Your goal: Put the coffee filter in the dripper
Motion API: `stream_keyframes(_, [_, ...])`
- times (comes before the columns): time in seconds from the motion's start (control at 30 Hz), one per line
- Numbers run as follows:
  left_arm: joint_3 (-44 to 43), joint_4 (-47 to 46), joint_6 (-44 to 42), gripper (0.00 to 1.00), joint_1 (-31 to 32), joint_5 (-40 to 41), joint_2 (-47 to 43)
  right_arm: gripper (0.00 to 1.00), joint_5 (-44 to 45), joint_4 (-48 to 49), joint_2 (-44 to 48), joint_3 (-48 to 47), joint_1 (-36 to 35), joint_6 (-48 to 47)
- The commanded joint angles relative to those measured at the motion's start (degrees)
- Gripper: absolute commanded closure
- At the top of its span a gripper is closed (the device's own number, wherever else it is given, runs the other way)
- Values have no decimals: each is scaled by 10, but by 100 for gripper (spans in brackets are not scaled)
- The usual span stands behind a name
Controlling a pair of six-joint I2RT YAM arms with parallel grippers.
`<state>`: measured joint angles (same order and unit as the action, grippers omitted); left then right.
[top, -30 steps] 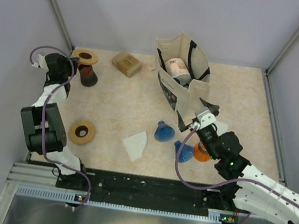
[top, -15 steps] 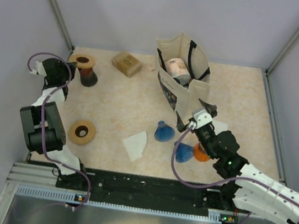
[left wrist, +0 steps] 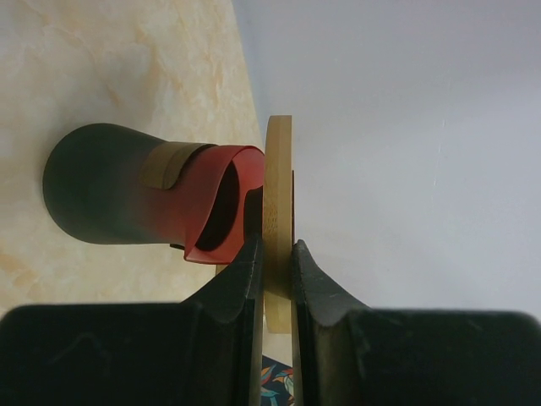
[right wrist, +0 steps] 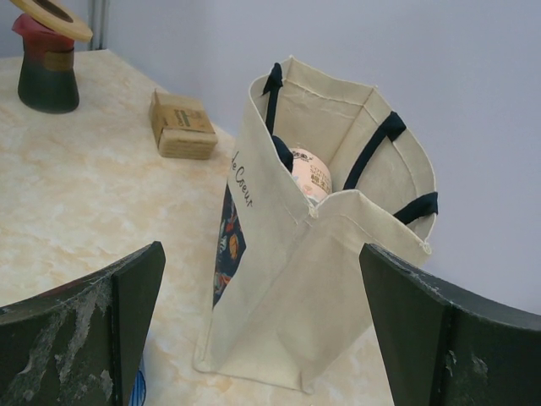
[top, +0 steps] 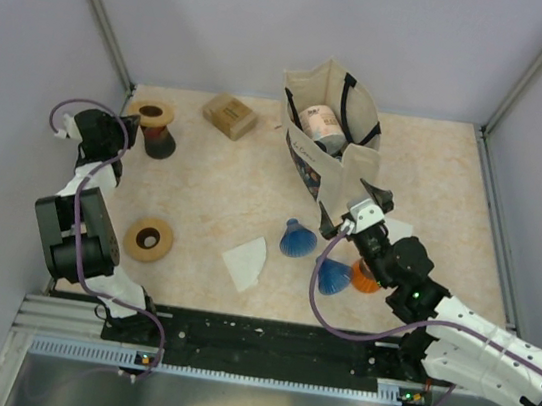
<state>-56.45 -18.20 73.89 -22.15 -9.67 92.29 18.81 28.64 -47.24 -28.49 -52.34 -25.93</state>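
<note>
A white paper coffee filter [top: 245,260] lies flat on the table near the front. Two blue drippers [top: 296,237] [top: 329,275] and an orange dripper [top: 367,277] stand to its right. My left gripper [top: 120,128] [left wrist: 276,247] is shut on the edge of a wooden ring [top: 151,109] [left wrist: 278,169] that rests tilted on a red and black cup [top: 159,137] [left wrist: 110,194] at the far left. My right gripper [top: 354,209] [right wrist: 260,249] is open and empty, above the drippers and facing the cloth bag [right wrist: 321,279].
A cream tote bag [top: 329,135] with a can inside stands at the back middle. A small cardboard box [top: 229,114] lies left of it. A second wooden ring [top: 149,238] lies at the front left. Grey walls close in both sides.
My left gripper has drawn slightly toward the near left with the wooden ring, tilting it on the cup. The right gripper has hardly moved.
</note>
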Motion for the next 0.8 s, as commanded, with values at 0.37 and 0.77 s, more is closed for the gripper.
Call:
stream_keyframes(0.37, [-27,70,-25,67,-6,6,-26,1,2,10,7,-2,-5,-5])
stream_keyframes(0.77, [-61,143,-65,36,-6,24,-39,1,-6,6,14,-2,-5,0])
